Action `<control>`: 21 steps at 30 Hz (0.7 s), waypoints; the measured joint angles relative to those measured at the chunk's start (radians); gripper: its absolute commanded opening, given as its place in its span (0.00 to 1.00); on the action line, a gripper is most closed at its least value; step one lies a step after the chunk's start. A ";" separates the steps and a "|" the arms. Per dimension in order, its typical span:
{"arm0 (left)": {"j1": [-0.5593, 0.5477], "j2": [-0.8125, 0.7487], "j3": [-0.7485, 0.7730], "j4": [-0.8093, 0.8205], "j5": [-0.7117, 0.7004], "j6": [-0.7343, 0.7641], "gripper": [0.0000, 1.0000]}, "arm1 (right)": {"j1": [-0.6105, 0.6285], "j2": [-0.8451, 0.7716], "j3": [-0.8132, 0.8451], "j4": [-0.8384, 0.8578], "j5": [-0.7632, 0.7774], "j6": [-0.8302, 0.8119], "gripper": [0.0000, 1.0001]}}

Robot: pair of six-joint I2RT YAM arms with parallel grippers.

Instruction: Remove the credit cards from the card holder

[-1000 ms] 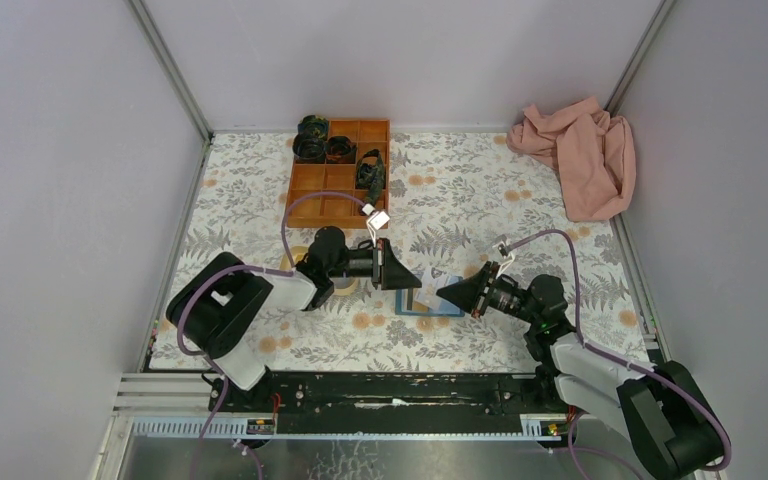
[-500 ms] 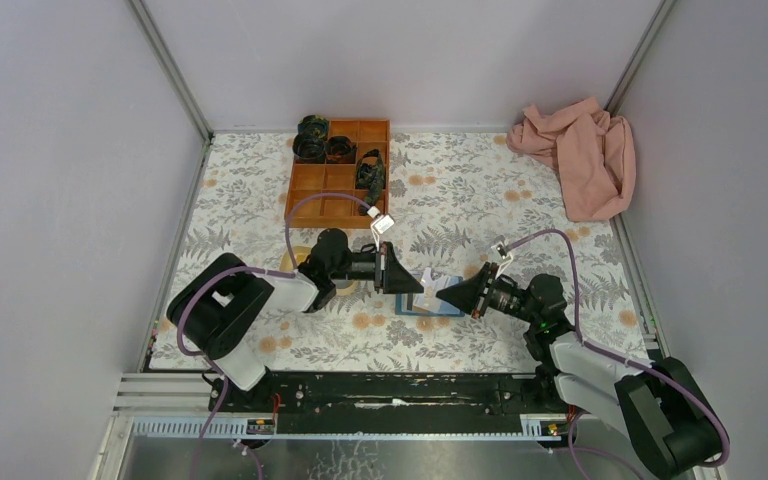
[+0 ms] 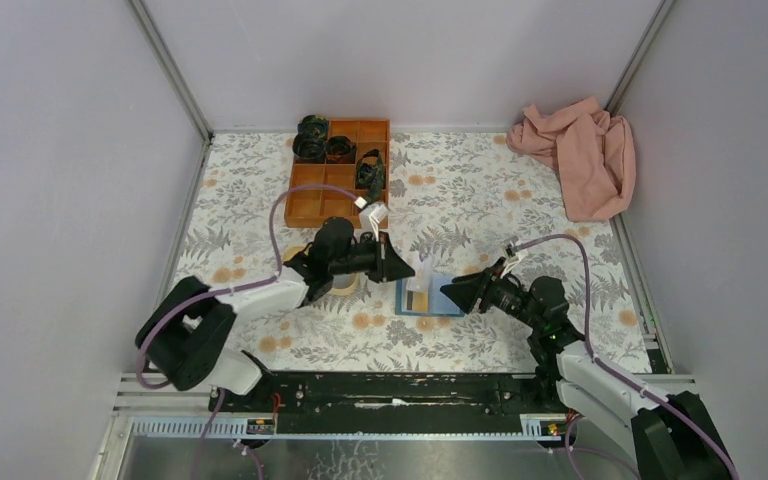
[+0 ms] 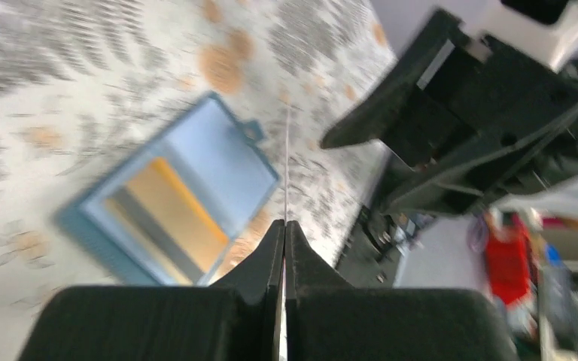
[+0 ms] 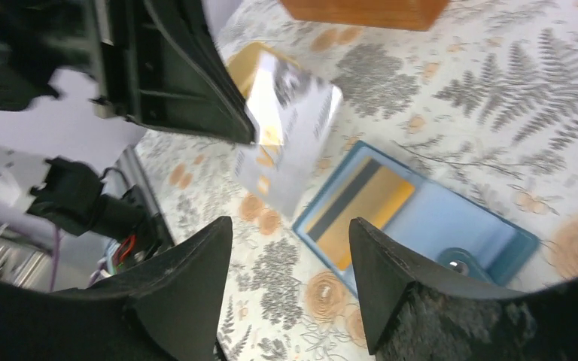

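The left pincer (image 4: 284, 226) is closed on a white card (image 5: 290, 143), held clear above the open blue wallet (image 5: 482, 233) on the table (image 3: 500, 200), already free from its pocket, while the right pincer (image 3: 452, 292) stands wide beside the wallet, where a gold card (image 5: 361, 210) lies.

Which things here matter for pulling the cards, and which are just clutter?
Job: blue wallet, tan card inside it, white card pinched by left end effector, open right end effector.
Lying about: orange tray with dark items, pink cloth.
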 measured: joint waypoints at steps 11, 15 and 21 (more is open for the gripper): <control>0.032 -0.212 0.255 -0.773 -0.626 0.093 0.00 | 0.000 0.060 0.024 -0.185 0.126 -0.055 0.65; 0.032 -0.221 0.298 -0.993 -0.842 0.080 0.00 | 0.000 0.076 0.031 -0.196 0.126 -0.055 0.65; 0.033 -0.212 0.414 -1.259 -1.097 0.046 0.00 | 0.000 0.077 0.037 -0.201 0.126 -0.055 0.65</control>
